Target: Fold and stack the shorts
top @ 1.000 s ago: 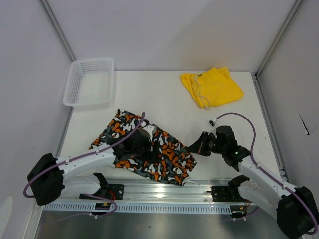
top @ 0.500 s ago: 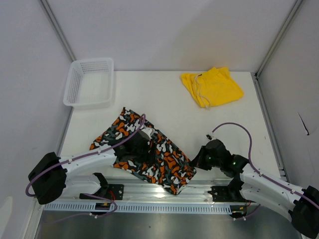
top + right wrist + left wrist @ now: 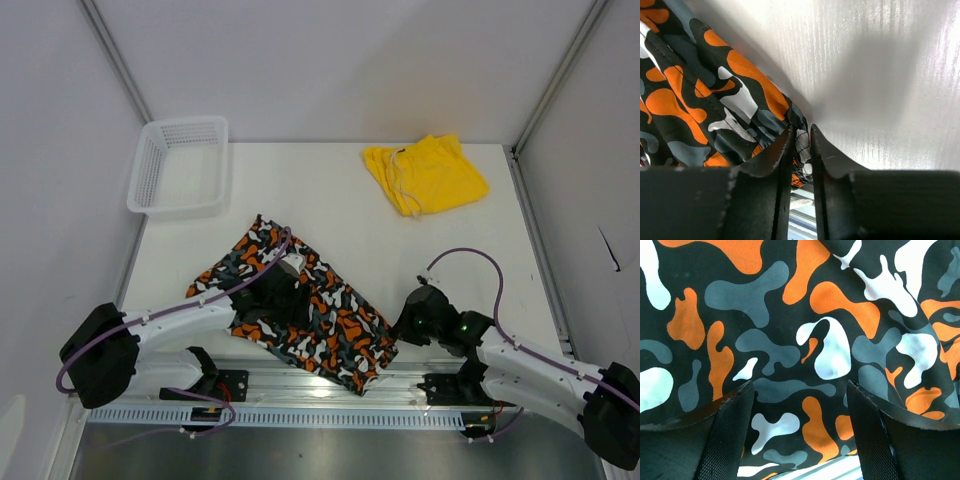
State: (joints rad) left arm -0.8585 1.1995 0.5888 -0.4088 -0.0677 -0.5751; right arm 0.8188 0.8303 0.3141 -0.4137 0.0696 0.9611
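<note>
While open, left hand over shorts

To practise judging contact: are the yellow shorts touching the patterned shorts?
Apart. The top view shows bare table between the yellow shorts and the patterned shorts.

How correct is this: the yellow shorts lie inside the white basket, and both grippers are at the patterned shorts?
Not quite: the yellow shorts lie on the table, far right, apart from the white basket, as the top view shows. The left gripper and right gripper are at the patterned shorts.
</note>
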